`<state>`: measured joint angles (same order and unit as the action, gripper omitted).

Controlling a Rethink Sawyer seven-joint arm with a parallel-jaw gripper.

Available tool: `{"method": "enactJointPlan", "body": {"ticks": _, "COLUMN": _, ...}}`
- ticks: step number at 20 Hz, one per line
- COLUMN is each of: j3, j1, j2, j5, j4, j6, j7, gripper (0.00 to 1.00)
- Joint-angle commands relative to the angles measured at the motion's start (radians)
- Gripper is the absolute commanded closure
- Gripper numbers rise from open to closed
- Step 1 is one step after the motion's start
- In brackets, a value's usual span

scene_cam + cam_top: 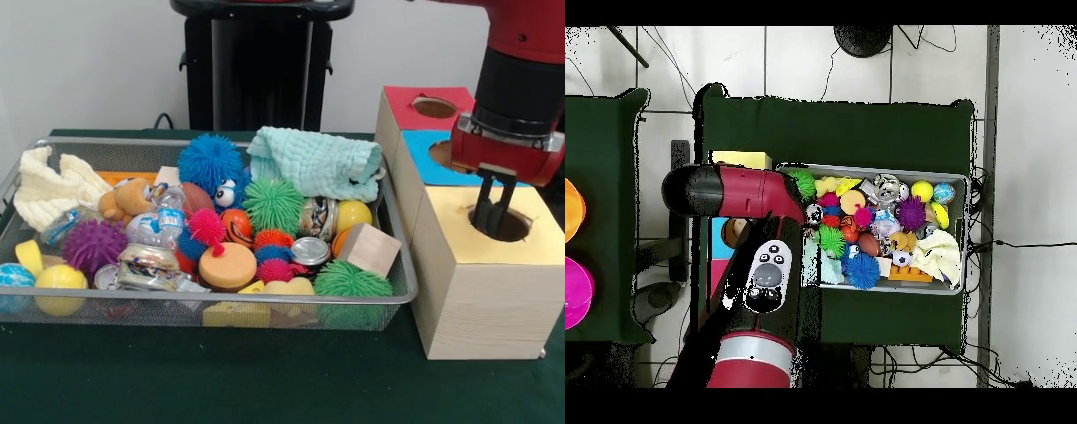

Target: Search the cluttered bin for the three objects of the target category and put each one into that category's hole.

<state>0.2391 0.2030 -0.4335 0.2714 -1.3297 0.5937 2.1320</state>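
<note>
The bin [399, 265] of silver wire mesh lies on the green table, full of spiky balls, smooth balls, cans, a teddy, a wooden cube and cloths. It also shows in the overhead view [966, 235]. The yellow-topped wooden box [459, 221] stands to the bin's right. My gripper [493, 212] hangs right over the box's round hole [519, 226], its fingertips reaching down into the hole. The fingers stand close together with nothing visible between them. In the overhead view the arm [755, 200] hides the gripper and the hole; only a part of the yellow box [742, 160] shows.
A blue-topped box [419, 146] and a red-topped box [415, 95] stand behind the yellow one, each with its own hole. A mint cloth [313, 163] is heaped at the bin's back right, a cream cloth [48, 185] at its left. The black pedestal [260, 66] stands behind.
</note>
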Motion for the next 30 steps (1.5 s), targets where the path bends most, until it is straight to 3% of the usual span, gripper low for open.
{"method": "enactJointPlan", "body": {"ticks": 1, "j3": -0.01, "j1": -0.027, "j2": -0.04, "j5": -0.037, "j4": -0.074, "j6": 0.116, "j7": 0.101, "gripper": 1.0}}
{"method": "enactJointPlan", "body": {"ticks": 11, "j3": 0.024, "j1": -0.012, "j2": -0.094, "j5": -0.057, "j4": -0.073, "j6": 0.14, "j7": 0.094, "gripper": 1.0}}
{"method": "enactJointPlan", "body": {"ticks": 18, "j3": 0.085, "j1": 0.001, "j2": -0.154, "j5": -0.093, "j4": -0.044, "j6": 0.243, "j7": 0.055, "gripper": 1.0}}
{"method": "enactJointPlan", "body": {"ticks": 30, "j3": 0.09, "j1": -0.055, "j2": -0.191, "j5": -0.187, "j4": -0.05, "j6": 0.206, "j7": -0.007, "gripper": 1.0}}
